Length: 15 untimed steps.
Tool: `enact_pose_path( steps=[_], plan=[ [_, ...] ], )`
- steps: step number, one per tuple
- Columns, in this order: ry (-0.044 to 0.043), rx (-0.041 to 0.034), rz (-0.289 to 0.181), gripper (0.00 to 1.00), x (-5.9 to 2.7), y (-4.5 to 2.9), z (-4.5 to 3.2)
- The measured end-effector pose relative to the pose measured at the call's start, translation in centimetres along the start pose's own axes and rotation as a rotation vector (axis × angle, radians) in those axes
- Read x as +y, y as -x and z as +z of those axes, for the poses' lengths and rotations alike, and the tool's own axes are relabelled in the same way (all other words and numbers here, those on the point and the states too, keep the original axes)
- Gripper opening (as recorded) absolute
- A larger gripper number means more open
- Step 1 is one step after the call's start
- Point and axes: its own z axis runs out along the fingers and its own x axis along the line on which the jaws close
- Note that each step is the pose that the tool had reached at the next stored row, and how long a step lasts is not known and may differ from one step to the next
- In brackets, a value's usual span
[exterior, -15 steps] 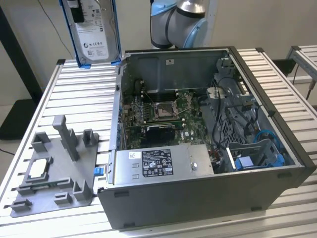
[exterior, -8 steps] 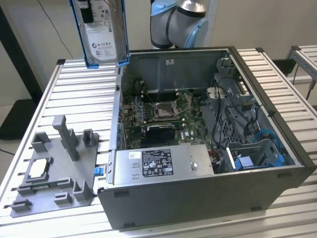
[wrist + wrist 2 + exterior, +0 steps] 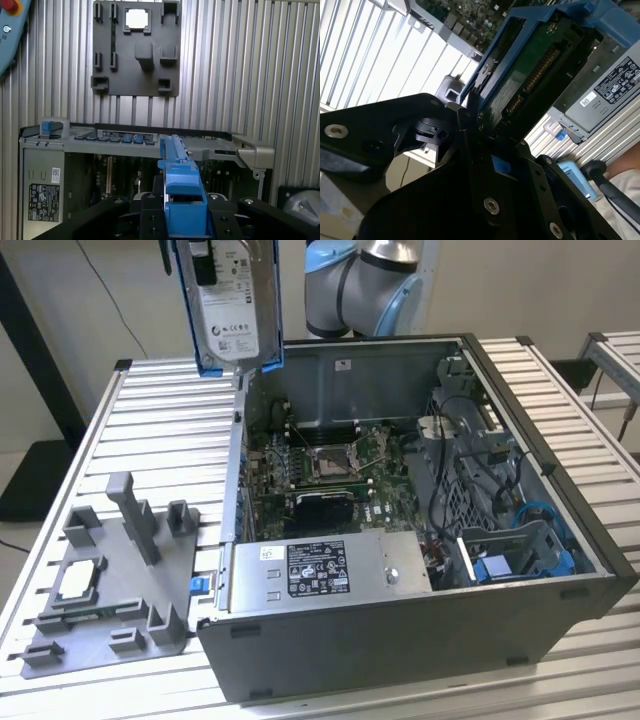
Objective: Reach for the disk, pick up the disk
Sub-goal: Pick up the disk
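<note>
**Disk pinched and hanging over the open case**

In the first wrist view the black fingers are pinching the disk from both sides, pressing on its blue bracket. In the second wrist view the disk is showing its green circuit side. In the exterior view the disk is hanging upright in the air with its white label facing the camera. It is just above the far corner of the open computer case, on the exterior view's left. The case is lying on the ribbed metal surface, with the motherboard and the power supply open to view. Beside the case, on the exterior view's left, a grey holder plate is carrying a small square chip.
</note>
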Motion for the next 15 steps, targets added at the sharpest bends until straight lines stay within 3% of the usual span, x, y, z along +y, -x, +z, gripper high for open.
enact_pose_path(
  steps=[12,15],
  plan=[
    [0.0004,-0.0001,0.0,0.0,-3.89,-0.16,0.27],
    [0.0004,-0.0001,0.0,0.0,-4.39,-0.18,0.31]
  ],
)
